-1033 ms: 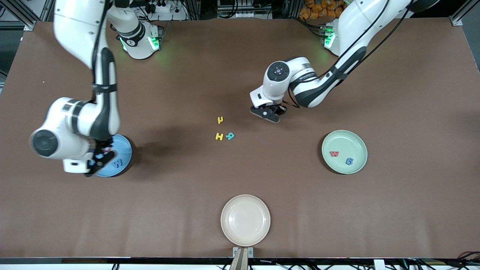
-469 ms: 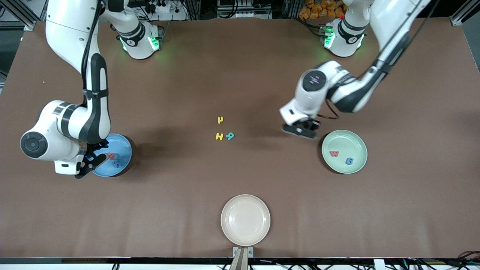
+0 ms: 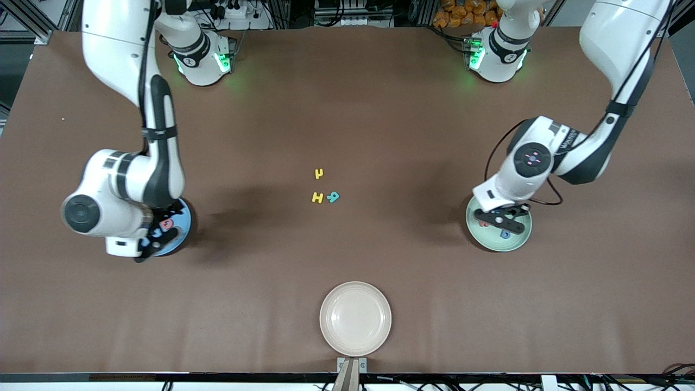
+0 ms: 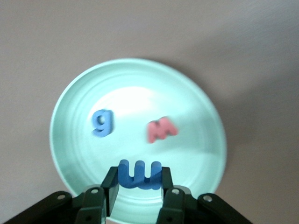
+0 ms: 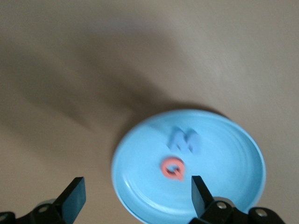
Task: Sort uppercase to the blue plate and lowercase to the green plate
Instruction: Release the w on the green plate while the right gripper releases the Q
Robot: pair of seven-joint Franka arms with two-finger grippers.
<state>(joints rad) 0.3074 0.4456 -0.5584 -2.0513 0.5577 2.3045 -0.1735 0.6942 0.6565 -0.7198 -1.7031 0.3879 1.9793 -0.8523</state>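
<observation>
My left gripper (image 4: 138, 181) hangs over the green plate (image 4: 140, 79), shut on a small blue m (image 4: 139, 173). A blue g (image 4: 103, 122) and a red w (image 4: 161, 130) lie in that plate (image 3: 487, 242). My right gripper (image 5: 135, 197) stands open and empty over the edge of the blue plate (image 5: 229, 163), which holds a red Q (image 5: 173, 168) and a blue M (image 5: 185, 140). At the table's middle lie a yellow H (image 3: 317, 197), a teal letter (image 3: 333, 197) beside it, and a small yellow letter (image 3: 319, 174) a little farther from the camera.
A beige plate (image 3: 355, 318) sits at the table's edge nearest the camera, with nothing in it. The blue plate (image 3: 183, 224) is at the right arm's end of the table and the green plate at the left arm's end, with bare brown table between them.
The left arm swung from the table's middle to over the green plate with the blue m. The right gripper opened over the blue plate and the red Q now lies in it.
</observation>
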